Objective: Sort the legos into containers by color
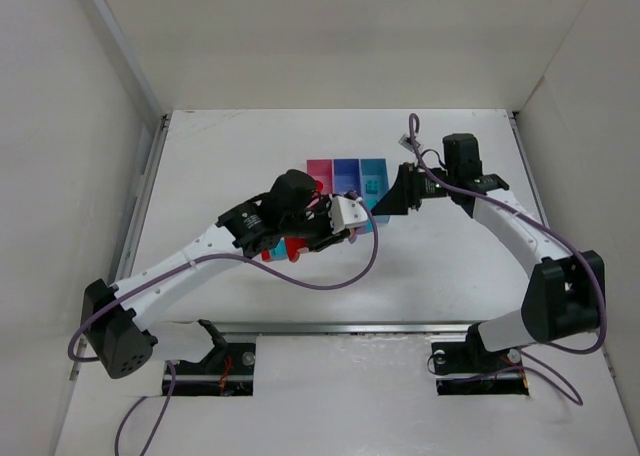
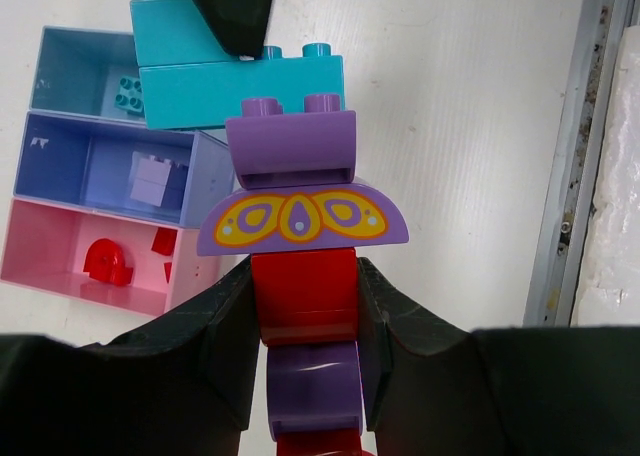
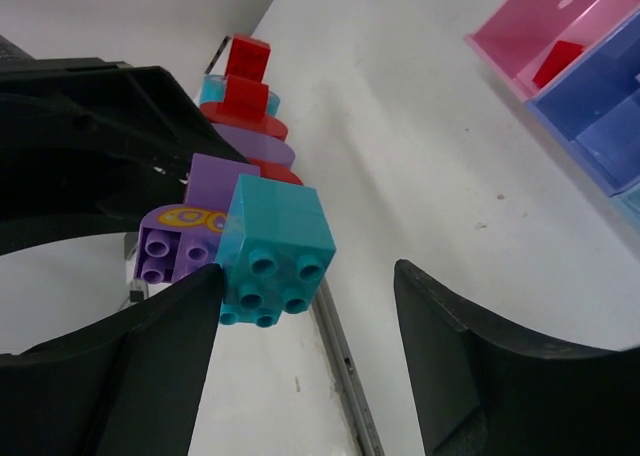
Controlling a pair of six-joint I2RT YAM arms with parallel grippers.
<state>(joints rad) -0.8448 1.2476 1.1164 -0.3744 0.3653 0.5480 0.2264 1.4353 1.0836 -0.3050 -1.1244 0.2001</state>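
While left pincer (image 2: 308, 311) pinches lego stack (image 2: 300, 216), teal end points at spread right pincer (image 3: 305, 296).

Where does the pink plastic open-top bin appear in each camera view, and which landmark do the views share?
Top external: the pink plastic open-top bin sits mid-table, leftmost of three joined bins.
Left wrist: lower left, with small red plastic bricks inside.
Right wrist: top right corner.
Shared landmark: the purple-blue plastic bin joined to its side.
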